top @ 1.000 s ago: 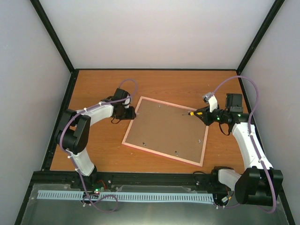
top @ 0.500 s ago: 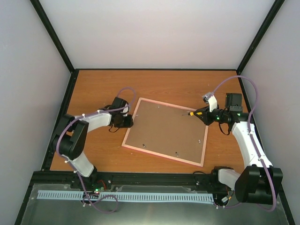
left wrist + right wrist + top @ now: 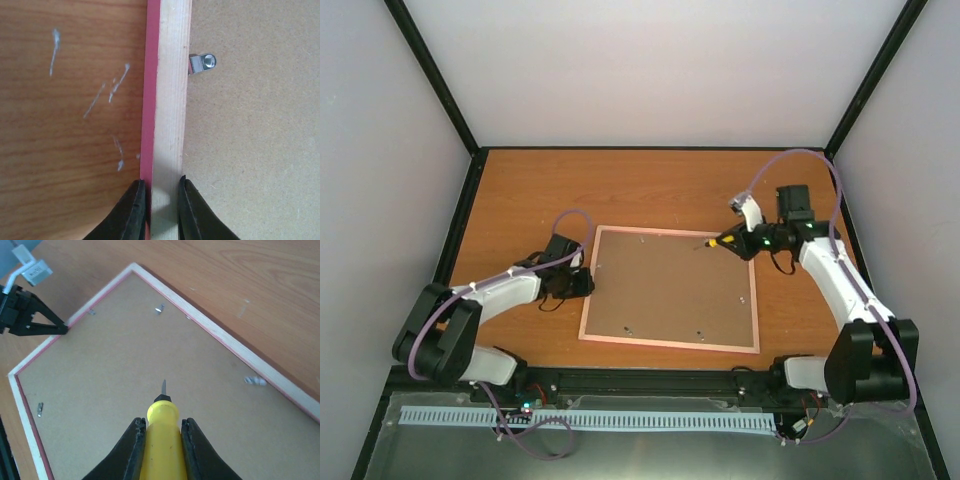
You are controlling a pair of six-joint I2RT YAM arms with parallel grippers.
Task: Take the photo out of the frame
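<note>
Centre-left, the left claw (image 3: 586,284) clamps the frame (image 3: 670,343) by its side rail. Upper right, the right claw (image 3: 732,242) grips a screwdriver (image 3: 720,241) over the backing board (image 3: 670,285).

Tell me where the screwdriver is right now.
In the top view the yellow-handled screwdriver is on the right, gripped by the right gripper, its tip over the far right part of the backing board in the frame.

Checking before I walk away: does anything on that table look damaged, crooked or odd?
Nothing much. The frame lies flat, back up, roughly square to the table. Only pale streaks mark the wood beside its rail.
</note>
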